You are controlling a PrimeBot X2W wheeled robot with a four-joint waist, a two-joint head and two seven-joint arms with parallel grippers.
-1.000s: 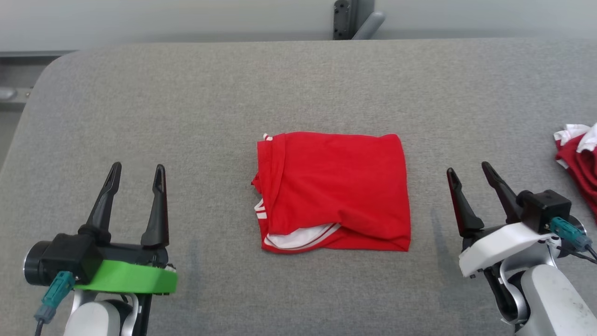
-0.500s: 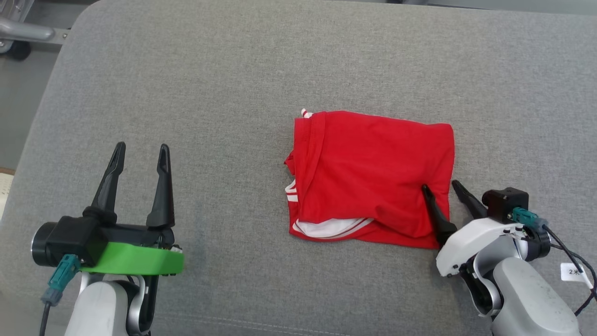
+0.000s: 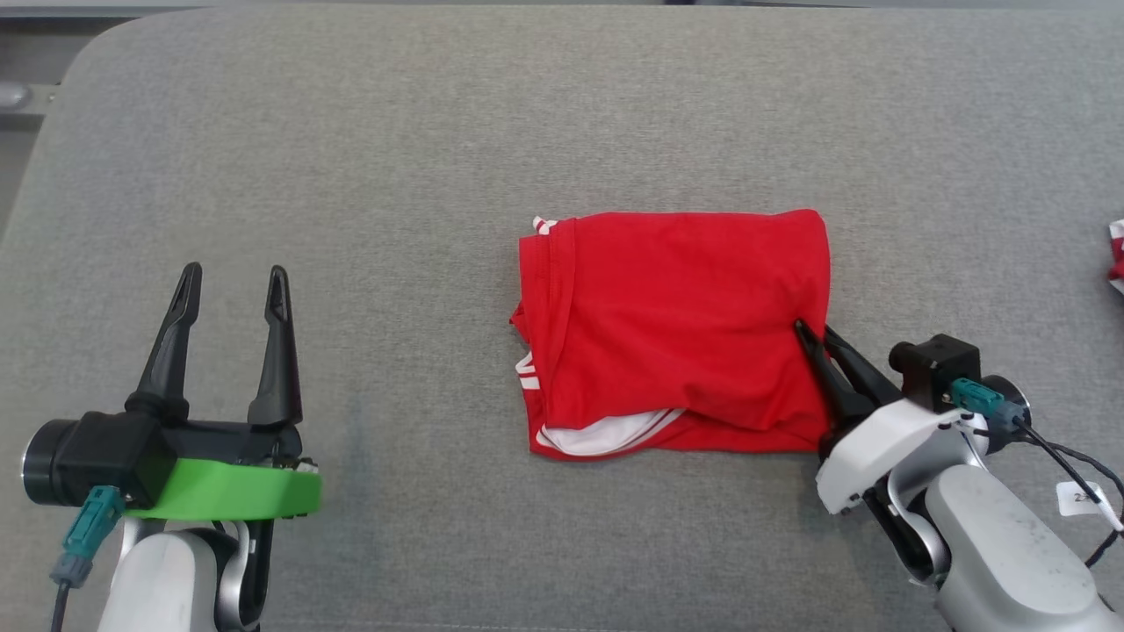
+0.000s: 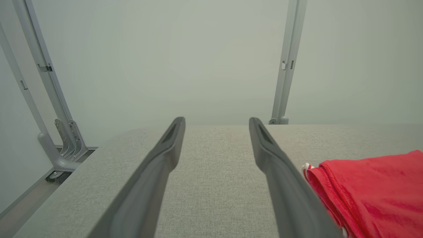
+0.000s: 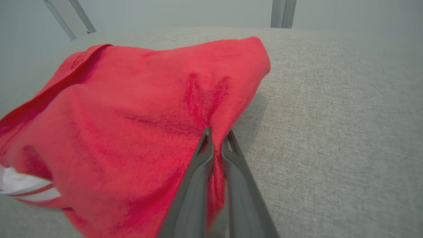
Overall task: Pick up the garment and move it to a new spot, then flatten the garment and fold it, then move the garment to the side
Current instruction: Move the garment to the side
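A red knit garment with white trim [image 3: 676, 333] lay folded into a compact rectangle near the middle of a grey fabric-covered table [image 3: 395, 158], with white-striped edges peeking out at its near left corner. The robot's right gripper [image 3: 813, 329] was clamped on the garment's right edge, its two dark fingers pressed together with a ridge of red cloth caught between them. The left gripper [image 3: 234, 270] hovered well to the left of the garment, fingers apart and holding nothing. A second bundle of red-and-white cloth [image 3: 1115, 254] sat at the table's far right edge. Flattening and folding appeared complete. What remained, by the look of it, was the last step of carrying the folded garment to the side, and the right-hand grip seemed to be its start.
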